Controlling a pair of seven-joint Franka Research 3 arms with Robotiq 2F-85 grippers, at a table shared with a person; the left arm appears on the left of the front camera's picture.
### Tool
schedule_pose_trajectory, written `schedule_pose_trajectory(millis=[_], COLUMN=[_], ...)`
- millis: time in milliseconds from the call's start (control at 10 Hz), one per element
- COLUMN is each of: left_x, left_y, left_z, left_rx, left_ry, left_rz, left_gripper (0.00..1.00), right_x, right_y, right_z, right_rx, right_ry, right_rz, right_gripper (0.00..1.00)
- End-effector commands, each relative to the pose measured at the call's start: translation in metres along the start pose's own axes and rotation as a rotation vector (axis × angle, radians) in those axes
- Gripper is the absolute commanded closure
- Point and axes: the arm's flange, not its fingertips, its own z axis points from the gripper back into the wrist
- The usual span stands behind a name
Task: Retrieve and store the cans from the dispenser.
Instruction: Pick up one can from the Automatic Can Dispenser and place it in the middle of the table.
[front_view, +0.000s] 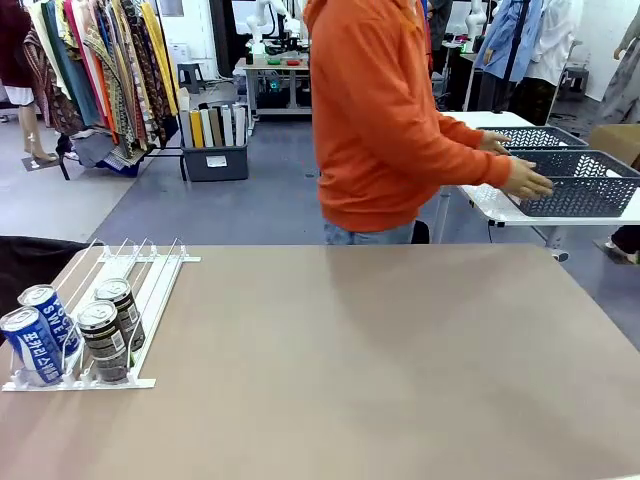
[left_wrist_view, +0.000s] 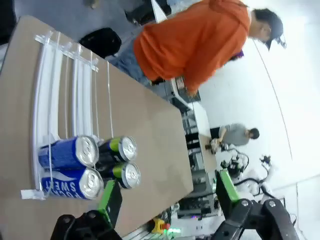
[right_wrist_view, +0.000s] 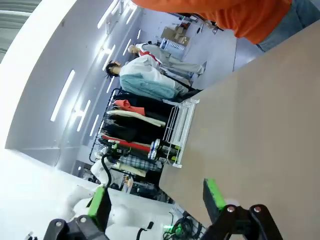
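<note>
The white rail dispenser (front_view: 150, 259) lies on the table's left side. Two blue cans (front_view: 35, 345) and two dark cans (front_view: 105, 340) lie in its lanes against the near stoppers. In the left wrist view my left gripper (left_wrist_view: 170, 192) hangs open over the table's edge, with the blue cans (left_wrist_view: 70, 152) and dark cans (left_wrist_view: 120, 148) just beyond its left finger and nothing between the pads. My right gripper (right_wrist_view: 156, 197) is open and empty above the bare table, with the dispenser (right_wrist_view: 177, 130) and its cans (right_wrist_view: 162, 147) far off.
A person in an orange hoodie (front_view: 385, 120) stands at the far side, turned away, with a hand (front_view: 528, 180) on a dark grey lattice basket (front_view: 585, 185) on a white side table. The brown tabletop (front_view: 380, 360) stretches wide to the right of the dispenser.
</note>
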Motion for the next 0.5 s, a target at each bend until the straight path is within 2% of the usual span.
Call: schedule_pose_trajectory(millis=[0, 400], left_x=[-0.0039, -0.0039], left_y=[-0.0114, -0.0114], left_z=[0.0015, 0.0015], left_rx=[0.000, 0.000], left_ry=[0.034, 0.034], left_rz=[-0.027, -0.027], left_gripper=[0.00, 0.00], right_x=[0.0000, 0.0000], right_y=[0.0032, 0.0032], right_z=[0.0087, 0.0087], right_rx=[0.018, 0.018], right_ry=[0.008, 0.008], right_rz=[-0.012, -0.012], right_gripper=[0.00, 0.00])
